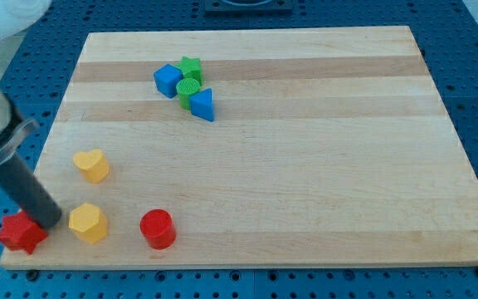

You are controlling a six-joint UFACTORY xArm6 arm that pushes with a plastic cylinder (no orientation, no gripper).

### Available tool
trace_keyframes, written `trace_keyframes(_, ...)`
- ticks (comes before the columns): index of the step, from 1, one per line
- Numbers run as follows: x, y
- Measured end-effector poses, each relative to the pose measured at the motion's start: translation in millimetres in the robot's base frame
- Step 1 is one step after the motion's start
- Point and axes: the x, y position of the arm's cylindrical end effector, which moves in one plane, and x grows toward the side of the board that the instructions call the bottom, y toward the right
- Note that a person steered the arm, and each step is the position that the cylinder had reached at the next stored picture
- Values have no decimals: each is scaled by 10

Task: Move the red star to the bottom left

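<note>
The red star [21, 232] lies at the board's bottom left corner, at the very edge of the wooden board [305, 166]. My tip [48, 221] stands just right of the star, touching or nearly touching its upper right side. The rod runs up to the view's left. A yellow hexagon block [88, 223] sits just right of the tip.
A red cylinder [158, 229] lies right of the yellow hexagon. A yellow heart [92, 165] lies above them. Near the top, a blue cube [168, 80], a green star [190, 67], a green cylinder [188, 90] and a blue triangle [202, 104] cluster together.
</note>
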Motion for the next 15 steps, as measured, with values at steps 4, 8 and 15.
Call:
trace_keyframes(4, 442, 314)
trace_keyframes(8, -435, -434)
trace_keyframes(15, -80, -140)
